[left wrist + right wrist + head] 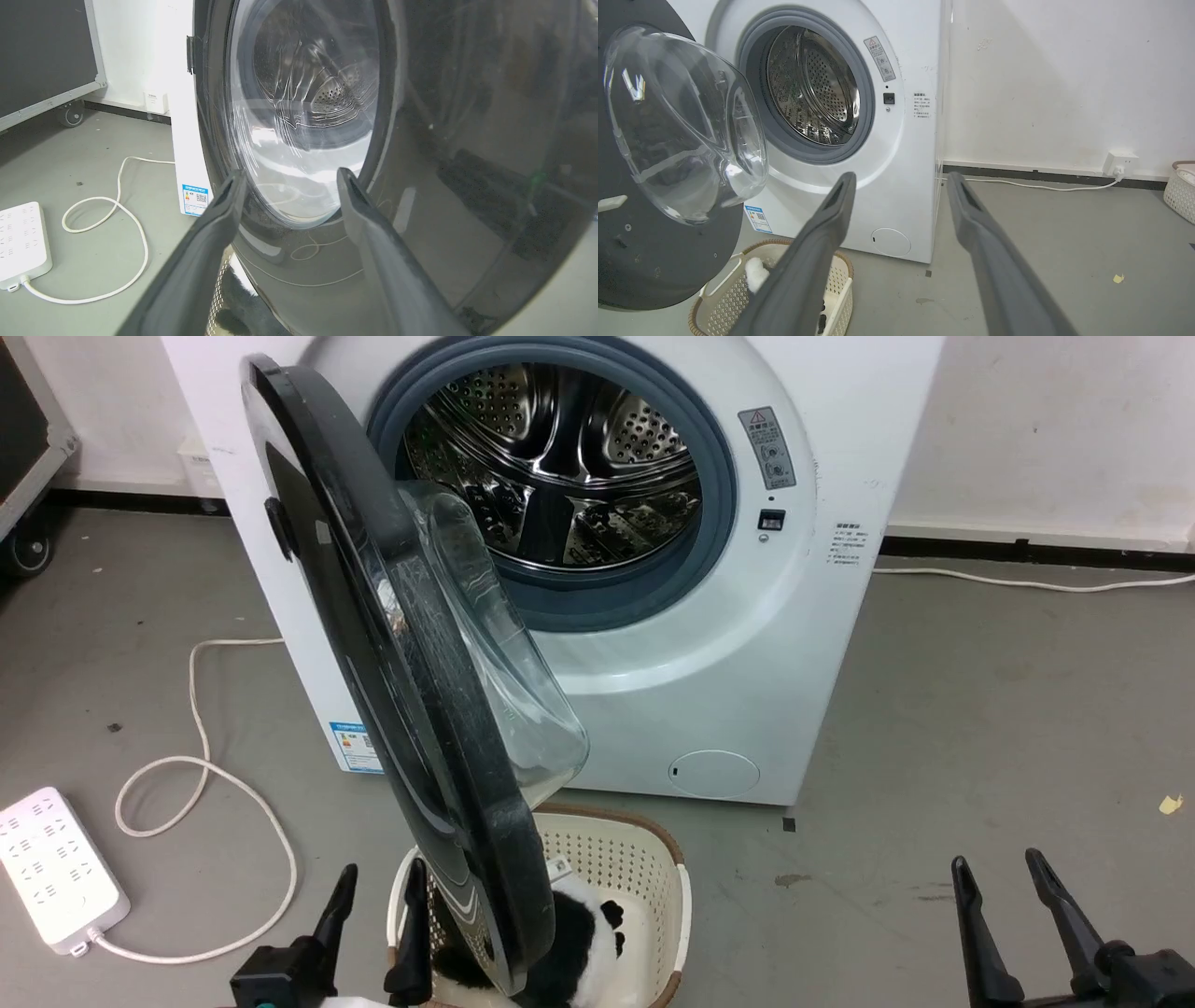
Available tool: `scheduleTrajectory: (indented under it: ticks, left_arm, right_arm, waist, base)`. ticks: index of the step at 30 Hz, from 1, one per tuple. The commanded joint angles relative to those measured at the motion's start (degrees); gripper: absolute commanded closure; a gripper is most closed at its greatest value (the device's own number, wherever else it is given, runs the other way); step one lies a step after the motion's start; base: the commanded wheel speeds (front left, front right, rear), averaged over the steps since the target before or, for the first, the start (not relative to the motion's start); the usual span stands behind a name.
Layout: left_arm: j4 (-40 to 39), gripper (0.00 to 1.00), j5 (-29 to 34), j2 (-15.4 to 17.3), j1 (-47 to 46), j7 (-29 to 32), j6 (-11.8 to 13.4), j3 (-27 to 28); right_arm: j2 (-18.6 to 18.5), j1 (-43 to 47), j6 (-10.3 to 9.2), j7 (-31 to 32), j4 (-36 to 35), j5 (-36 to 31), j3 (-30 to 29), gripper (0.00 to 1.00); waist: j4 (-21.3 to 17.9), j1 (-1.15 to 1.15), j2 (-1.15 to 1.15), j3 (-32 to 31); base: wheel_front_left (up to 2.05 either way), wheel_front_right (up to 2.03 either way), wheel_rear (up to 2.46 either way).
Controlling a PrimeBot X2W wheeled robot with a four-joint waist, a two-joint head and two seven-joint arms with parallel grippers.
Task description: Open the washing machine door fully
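Note:
The washing machine door [373, 644] stands swung out towards me, roughly square to the white machine front [747, 644], hinged on its left. Its glossy black ring carries a bulging clear glass bowl [485, 644] on the drum side. The steel drum hole [560, 476] lies uncovered. My left gripper [383, 887] is open at the bottom left, just outside the door's lower outer face, holding nothing. In the left wrist view the door [467, 140] is very close behind the left gripper [289, 179]. My right gripper [999, 873] is open over the floor at the lower right. The right wrist view shows the door [668, 252] beside the right gripper [901, 179].
A cream laundry basket [644, 859] with a black-and-white plush item stands under the door's lower edge. A white power strip [56, 868] and looped cable [215, 775] lie on the floor at the left. A black wheeled case [23, 448] stands far left. Another basket [1181, 191] sits by the right wall.

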Motion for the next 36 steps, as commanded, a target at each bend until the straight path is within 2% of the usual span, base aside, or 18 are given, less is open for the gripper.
scheduleTrajectory:
  ticks: [1,2,10,11,15,21,23,29,32,36]
  left_arm:
    - [0.10,0.89,0.21,0.09,0.13,-0.30,-0.16,-0.16]
    - [0.14,1.00,0.20,0.09,0.11,-0.30,-0.19,-0.20]
    - [-4.41,1.00,-0.82,0.09,-0.38,-0.30,0.79,1.74]
    - [-8.39,1.00,-0.50,0.09,-1.01,-0.30,1.45,3.19]
    - [-15.25,1.00,-0.09,0.09,-2.40,-0.30,3.19,4.35]
    - [-27.17,1.00,-2.71,0.09,-5.13,-0.30,5.87,3.24]
    - [-30.04,1.00,-4.62,0.09,-5.70,-0.30,6.26,2.05]
    - [-32.87,1.00,-2.13,0.09,-5.13,-0.30,5.32,-5.26]
    - [-30.38,1.00,0.32,0.09,-3.81,-0.30,4.21,-10.86]
    - [-23.75,1.00,0.40,0.09,-2.13,0.94,3.74,-17.46]
  right_arm:
    - [0.32,0.25,0.05,-0.25,0.02,0.51,-0.05,0.00]
    - [0.32,0.19,0.05,-0.25,0.02,0.61,-0.06,0.00]
    - [0.33,-0.02,0.05,-0.26,-0.04,1.37,-0.28,0.00]
    - [0.33,-0.03,0.05,-0.26,-0.03,1.43,-0.38,0.00]
    - [0.33,0.05,0.05,-0.26,0.09,1.54,-0.52,0.00]
    - [0.33,0.15,0.05,-0.26,0.39,1.44,-0.48,0.00]
    - [0.33,0.13,0.05,-0.26,0.47,1.49,-0.51,0.00]
    - [0.33,0.10,0.05,-0.26,0.76,1.80,-0.72,0.00]
    - [0.33,0.10,0.05,-0.26,0.94,2.07,-0.54,0.00]
    - [0.33,0.01,0.05,-0.26,1.10,2.39,-0.23,0.00]
  waist:
    - [-0.03,0.00,0.00,-0.01]
    - [-0.05,0.00,0.00,-0.02]
    - [0.16,0.00,0.00,-0.15]
    - [0.34,0.00,0.00,-0.26]
    - [0.61,0.00,0.00,-0.51]
    - [0.95,0.00,0.00,-0.97]
    - [1.00,0.00,0.00,-1.09]
    - [1.18,0.00,0.00,-1.40]
    - [1.24,0.00,0.00,-1.45]
    - [1.18,0.00,0.00,-1.32]
  base:
    - [0.00,0.00,0.00]
    - [0.00,0.00,0.00]
    - [0.00,0.00,0.00]
    - [0.00,0.00,0.00]
    - [0.00,0.00,0.00]
    - [0.00,0.00,0.00]
    - [0.00,0.00,0.00]
    - [0.00,0.00,0.00]
    - [0.00,0.00,0.00]
    - [0.00,0.00,0.00]
